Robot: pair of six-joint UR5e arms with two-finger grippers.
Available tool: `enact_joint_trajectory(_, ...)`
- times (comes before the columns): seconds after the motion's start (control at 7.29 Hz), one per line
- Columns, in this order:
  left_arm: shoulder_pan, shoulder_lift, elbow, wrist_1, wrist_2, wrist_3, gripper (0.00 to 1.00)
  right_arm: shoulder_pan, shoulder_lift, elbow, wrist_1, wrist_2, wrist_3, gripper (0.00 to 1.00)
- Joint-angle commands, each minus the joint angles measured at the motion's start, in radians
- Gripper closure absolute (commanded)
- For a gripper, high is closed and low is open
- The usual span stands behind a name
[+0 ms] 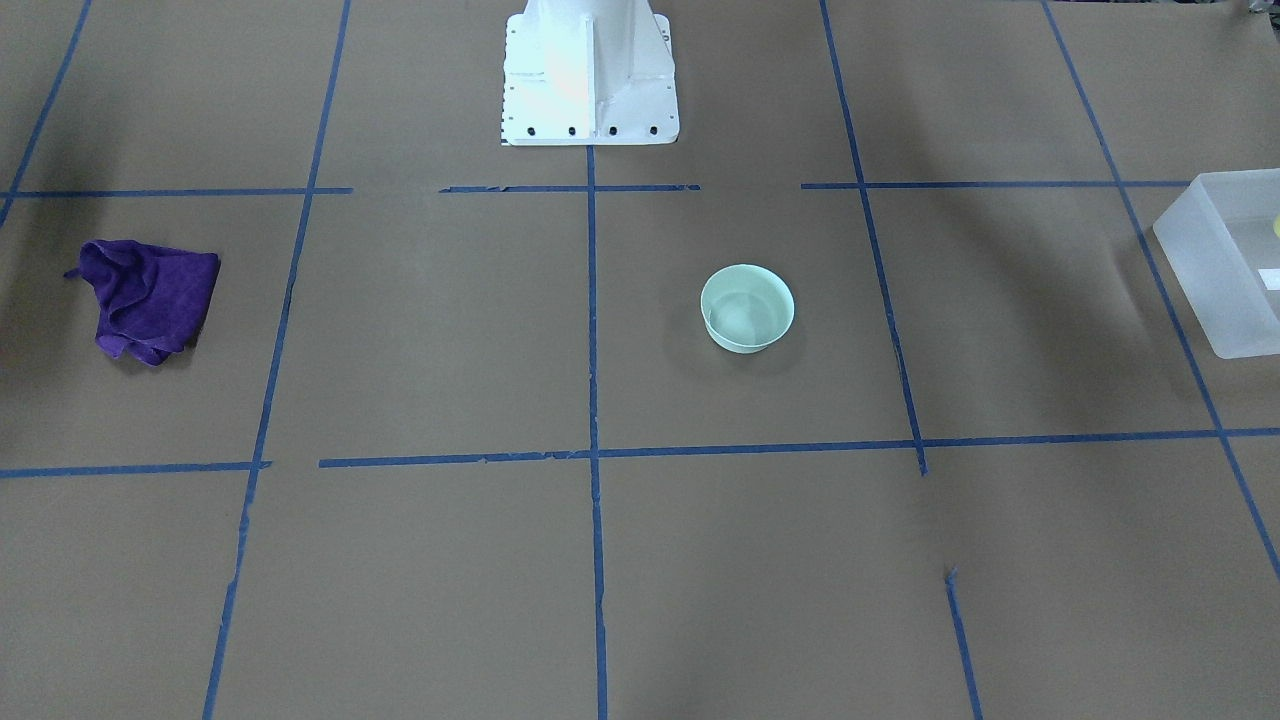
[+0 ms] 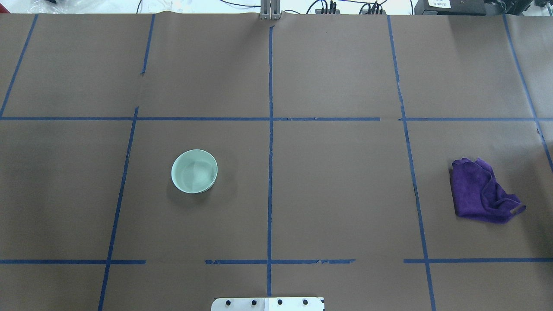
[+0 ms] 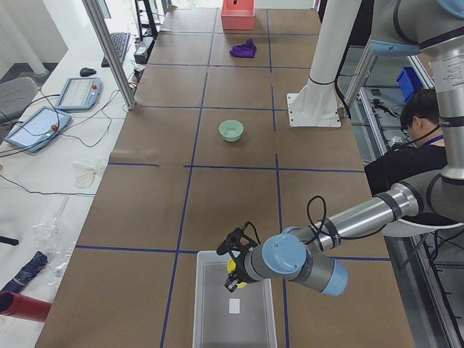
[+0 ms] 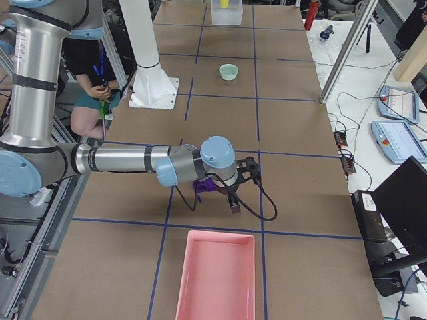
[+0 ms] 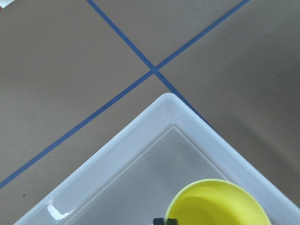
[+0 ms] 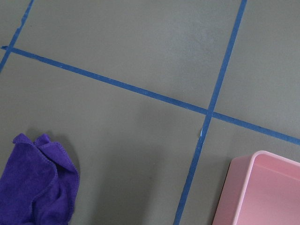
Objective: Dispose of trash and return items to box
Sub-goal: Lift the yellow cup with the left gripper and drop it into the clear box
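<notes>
The small yellow cup [image 5: 220, 204] hangs just inside a corner of the frosted white box [image 5: 117, 154]. In the exterior left view my left gripper [image 3: 232, 272] holds the cup [image 3: 233, 266] over the box [image 3: 233, 315]. Its fingertips [image 5: 164, 220] touch the cup's rim in the left wrist view, so it is shut on the cup. The box's end [image 1: 1225, 270] shows at the front view's right edge. My right gripper [image 4: 234, 202] hovers beside the purple cloth [image 6: 35, 183]. Its fingers do not show in its wrist view, but it is open.
A pale green bowl [image 2: 194, 171] stands left of centre. The purple cloth [image 2: 481, 192] lies at the right. A pink tray [image 4: 217, 277] sits at the table's right end, near the cloth. The robot's white base [image 1: 590, 75] stands at the table's edge. An operator [image 3: 417, 123] sits behind it.
</notes>
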Motion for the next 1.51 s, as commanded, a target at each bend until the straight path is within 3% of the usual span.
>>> enact_joint_trajectory(0.0,0.007,0.007,0.055,-0.058,-0.019,-0.059,1.0,0.0,0.0,0.0,0.0,0.0,0.0,0.0)
enact_joint_trajectory(0.27,0.071,0.008,0.056,-0.056,-0.112,-0.064,1.0,0.0,0.0,0.0,0.0,0.0,0.0,0.0)
enact_joint_trajectory(0.69,0.163,0.01,0.069,-0.061,-0.117,-0.052,0.97,0.0,0.0,0.0,0.0,0.0,0.0,0.0)
enact_joint_trajectory(0.82,0.171,0.01,0.075,-0.062,-0.117,-0.052,0.89,0.0,0.0,0.003,0.0,0.0,0.0,0.0)
enact_joint_trajectory(0.96,0.172,0.008,0.075,-0.062,-0.116,-0.053,0.58,0.0,0.0,0.003,0.0,0.0,0.0,0.0)
enact_joint_trajectory(1.1,0.172,0.008,0.073,-0.071,-0.114,-0.053,0.38,0.0,0.0,0.003,0.0,0.0,0.0,0.0)
enact_joint_trajectory(1.37,0.172,0.01,0.073,-0.102,-0.109,-0.064,0.3,0.0,0.003,0.025,0.003,0.005,-0.002,0.0)
